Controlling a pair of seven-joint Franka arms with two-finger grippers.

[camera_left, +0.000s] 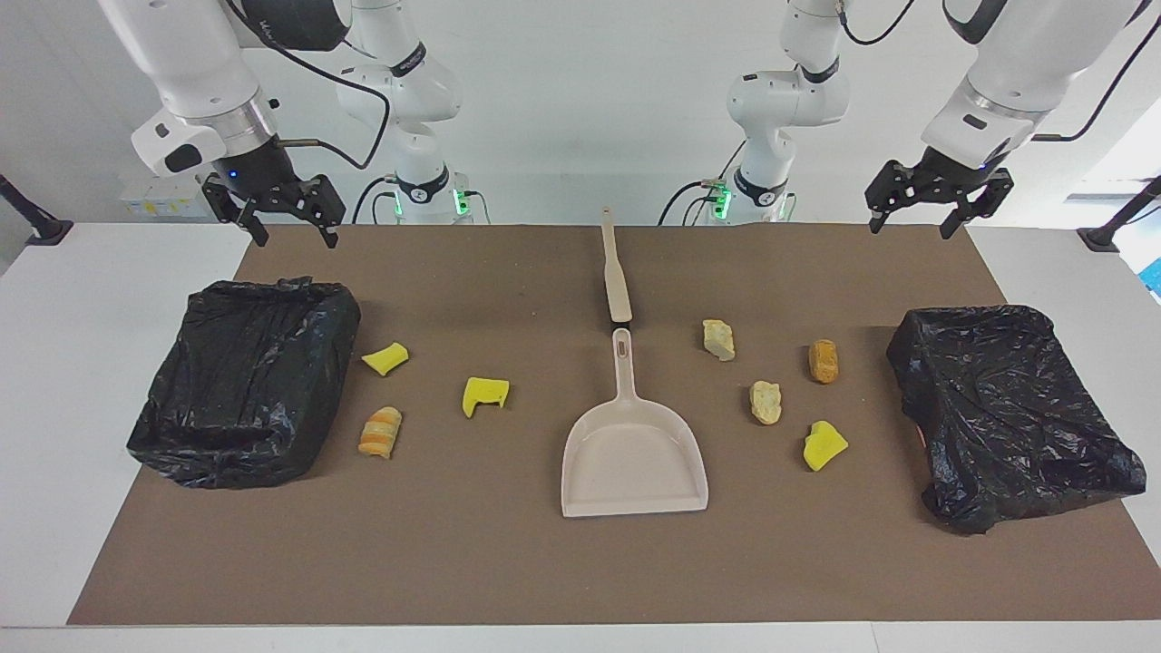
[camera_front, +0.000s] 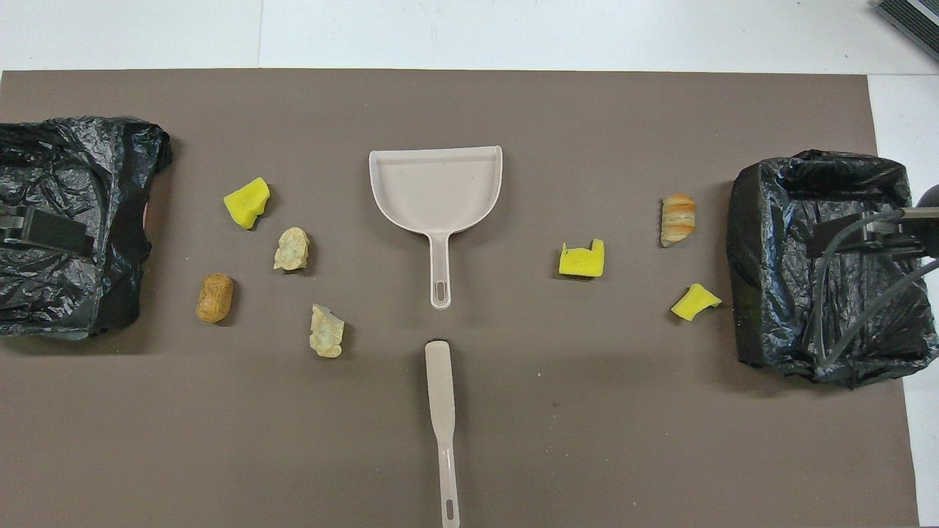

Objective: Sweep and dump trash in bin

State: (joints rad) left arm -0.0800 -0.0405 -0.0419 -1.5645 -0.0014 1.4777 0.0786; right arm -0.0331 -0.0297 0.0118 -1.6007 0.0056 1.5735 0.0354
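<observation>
Both end effectors hang released and empty high over the left and right sides of the counter: left end effector (camera_left: 914,198), right end effector (camera_left: 286,210). Seven yellow sponge and tan bread-like trash scraps (camera_left: 484,395) lie scattered on the counter (either side of the beige plastic dustpan (camera_left: 633,458)), between two black-bagged bins (camera_left: 245,381).

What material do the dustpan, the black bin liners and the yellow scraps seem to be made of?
The dustpan looks like moulded beige plastic: smooth, matte, one piece with its handle. The bin liners seem thin plastic film: glossy, crumpled, full of creases. The yellow scraps look like sponge foam: dull, cut-edged chunks, though pores cannot be made out.
</observation>
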